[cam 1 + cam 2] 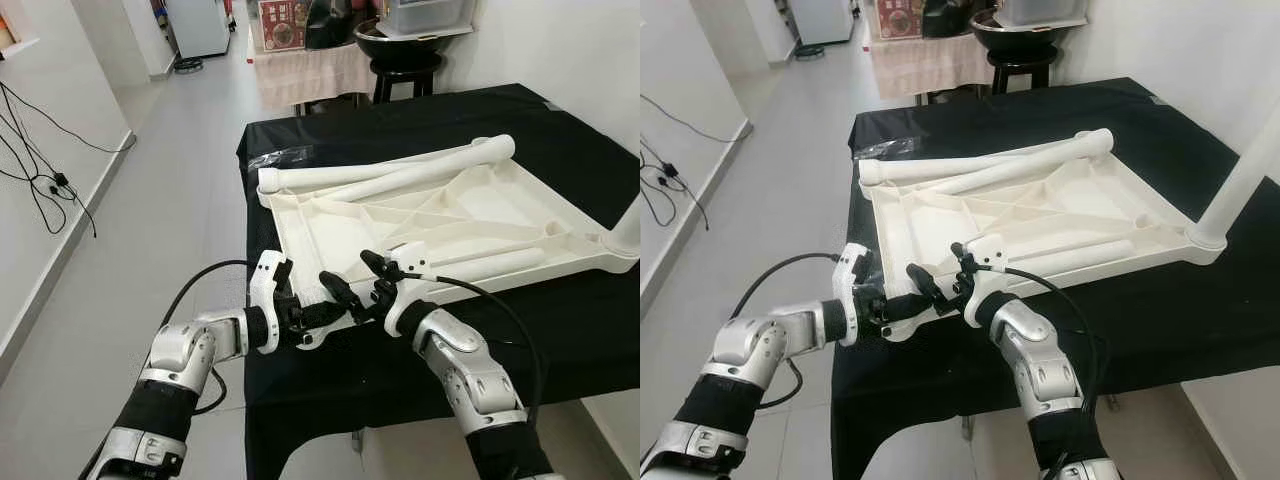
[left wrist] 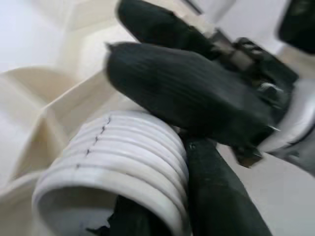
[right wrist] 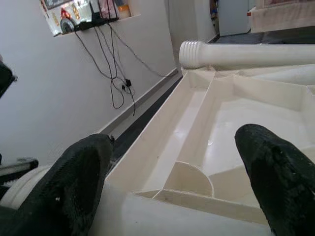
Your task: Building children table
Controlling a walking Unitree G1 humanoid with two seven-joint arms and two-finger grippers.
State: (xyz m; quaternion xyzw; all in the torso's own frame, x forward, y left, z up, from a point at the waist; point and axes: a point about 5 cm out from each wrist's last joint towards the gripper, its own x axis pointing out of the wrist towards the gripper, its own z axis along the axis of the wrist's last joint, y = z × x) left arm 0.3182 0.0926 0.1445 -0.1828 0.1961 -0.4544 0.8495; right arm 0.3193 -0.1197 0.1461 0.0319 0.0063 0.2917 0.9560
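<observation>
Cream plastic tabletop (image 1: 430, 215), inverted so its ribbed underside faces up, lying on the black-draped worktop (image 1: 560, 330). Three loose cream legs (image 1: 400, 170) rest across it: two along the far edge, one near the front. A fourth leg (image 1: 1240, 175) stands upright, fitted at the right corner. A threaded leg end (image 2: 123, 162) sits at the near-left corner.

floor (image 1: 170, 200): pale grey tiles | walls (image 1: 50, 60): white | black cables (image 1: 40, 170) along left wall | black stool (image 1: 405, 70) beyond
</observation>
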